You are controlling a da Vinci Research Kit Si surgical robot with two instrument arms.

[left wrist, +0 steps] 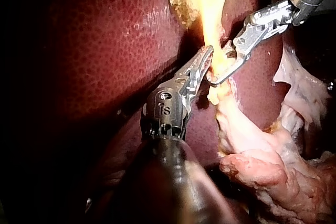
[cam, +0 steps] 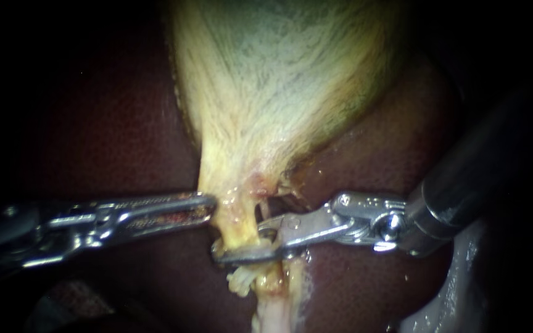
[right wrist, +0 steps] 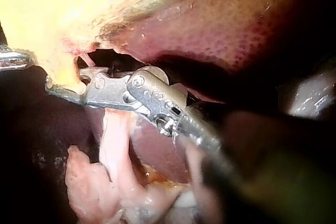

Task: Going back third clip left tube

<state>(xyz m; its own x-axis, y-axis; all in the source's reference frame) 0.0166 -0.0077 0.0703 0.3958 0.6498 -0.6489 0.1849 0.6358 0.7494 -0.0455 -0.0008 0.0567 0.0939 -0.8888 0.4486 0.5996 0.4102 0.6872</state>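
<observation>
Our left instrument (cam: 210, 206) has its claw closed on the edge of the gallbladder (cam: 279, 92) at its neck, while our right instrument (cam: 240, 242) holds its claw open astride the left tube (cam: 237, 219), over the liver (cam: 112, 123).

You are at a surgical bench, with the camera close to the tissue. In the endoscope view the dark red liver (cam: 124, 123) fills the field, the pale yellow gallbladder (cam: 279, 80) comes in from 12 o'clock, and blackness rings the lit patch. Your left instrument (cam: 208, 206) enters from 9 o'clock and your right instrument (cam: 245, 240) from 3 o'clock, both of slim polished metal.
</observation>
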